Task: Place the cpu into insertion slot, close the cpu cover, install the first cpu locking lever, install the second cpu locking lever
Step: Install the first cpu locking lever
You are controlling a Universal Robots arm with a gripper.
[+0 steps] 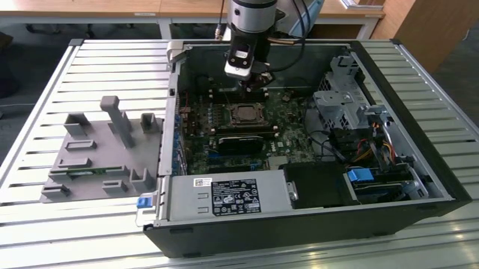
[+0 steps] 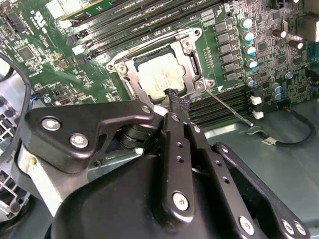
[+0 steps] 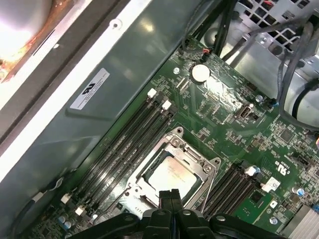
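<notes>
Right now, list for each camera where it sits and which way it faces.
Exterior view: off the arm, raised, looking down into the open computer case; the arm and tool hang over the motherboard.
Second wrist view: on the wrist, looking along the tool's black linkage to the cpu inside its cpu cover.
First wrist view: on the wrist, facing the same cpu past the shut tool.
Shared: both wrist views show cpu, cpu cover and tool.

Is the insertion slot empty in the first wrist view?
No, the silver cpu lies inside it, framed by the closed cpu cover.
</notes>
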